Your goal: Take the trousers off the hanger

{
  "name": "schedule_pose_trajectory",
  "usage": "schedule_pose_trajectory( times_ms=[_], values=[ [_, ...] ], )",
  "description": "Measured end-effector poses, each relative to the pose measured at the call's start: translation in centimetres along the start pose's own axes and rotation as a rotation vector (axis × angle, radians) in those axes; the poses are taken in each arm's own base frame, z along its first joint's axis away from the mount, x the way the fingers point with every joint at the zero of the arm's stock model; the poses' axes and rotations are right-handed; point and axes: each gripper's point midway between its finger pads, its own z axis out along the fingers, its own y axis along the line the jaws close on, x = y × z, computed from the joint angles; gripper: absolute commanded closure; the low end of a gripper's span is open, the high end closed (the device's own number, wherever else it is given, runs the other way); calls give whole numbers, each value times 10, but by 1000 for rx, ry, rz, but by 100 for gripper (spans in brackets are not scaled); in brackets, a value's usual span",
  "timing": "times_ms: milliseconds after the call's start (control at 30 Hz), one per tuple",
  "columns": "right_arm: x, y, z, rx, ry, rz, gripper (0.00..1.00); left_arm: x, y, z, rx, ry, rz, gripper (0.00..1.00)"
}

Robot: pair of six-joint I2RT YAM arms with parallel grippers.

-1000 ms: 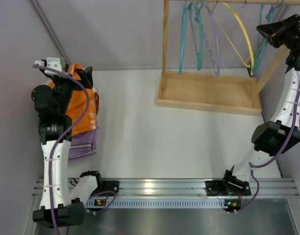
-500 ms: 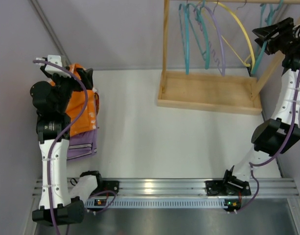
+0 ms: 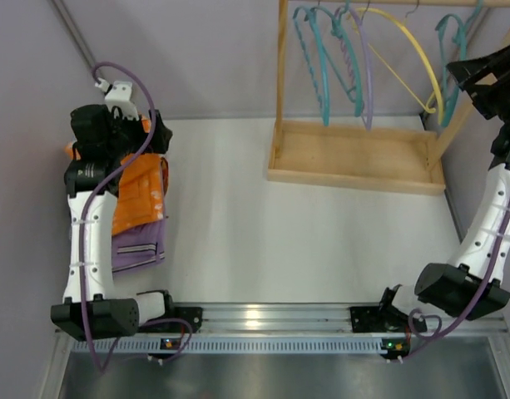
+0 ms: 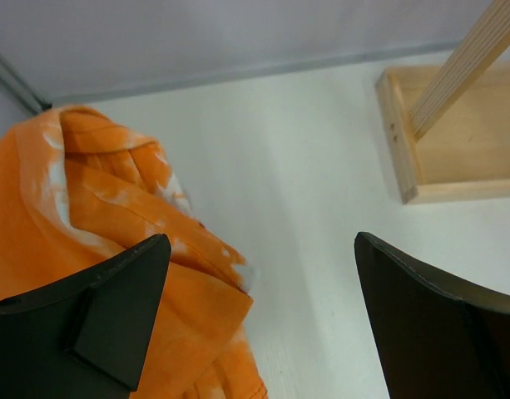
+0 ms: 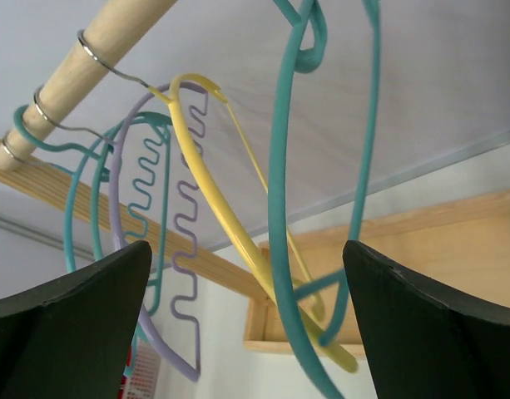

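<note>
Hovers over the trousers (image 4: 96,208) with left gripper (image 4: 259,241) wide open, holding nothing. Faces the hanger (image 5: 275,191) with right gripper (image 5: 246,245) open too.

You have a white table (image 3: 263,233) filling the middle of the top view, its surface flat and matte. At the left of the frame the trousers (image 3: 136,193) lie rumpled on it, orange with white blotches. Their lower part rests on a purple cloth (image 3: 141,248), which lies flat on the table and shows just below them, toward the lower left. In the upper right the flat wooden base (image 3: 354,154) of a rack sits on the surface, well apart from the clothes, with a broad stretch of white between them. Along the bottom of the frame a ribbed metal rail (image 3: 271,314) runs left to right. In your left wrist view the trousers' folded edge meets the white surface directly.
</note>
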Motion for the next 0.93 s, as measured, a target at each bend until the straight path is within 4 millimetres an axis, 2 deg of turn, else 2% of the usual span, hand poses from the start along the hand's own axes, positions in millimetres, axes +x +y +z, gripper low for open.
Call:
schedule_pose_trajectory(
  times_ms=[67, 100, 167, 233, 267, 333, 467, 567, 733, 833, 933],
  values=[
    [3, -4, -17, 28, -25, -62, 1, 18, -4, 8, -6, 69, 21, 2],
    [8, -8, -24, 44, -29, -86, 0, 26, -15, 12, 6, 102, 52, 2],
    [19, -17, -34, 66, -21, -125, 1, 39, -50, 19, 56, 144, 130, 2],
    [33, -27, -43, 83, 1, -161, 0, 54, -104, 23, 181, 181, 215, 2],
    [42, -32, -47, 87, 18, -174, 1, 60, -123, 23, 229, 195, 239, 2],
    [61, -36, -54, 65, 61, -207, 1, 72, -144, 26, 279, 228, 267, 2],
    [103, -34, -75, 0, 143, -266, 1, 95, -165, 38, 305, 299, 279, 2],
    [132, -23, -97, -64, 182, -344, 1, 114, -178, 47, 315, 357, 271, 2],
    [183, -3, -125, -178, 263, -476, 1, 129, -184, 48, 309, 409, 231, 2],
    [208, 6, -128, -245, 325, -521, 0, 130, -181, 49, 288, 412, 217, 2],
    [227, 3, -122, -259, 387, -531, 0, 129, -179, 49, 275, 413, 208, 2]
  ],
)
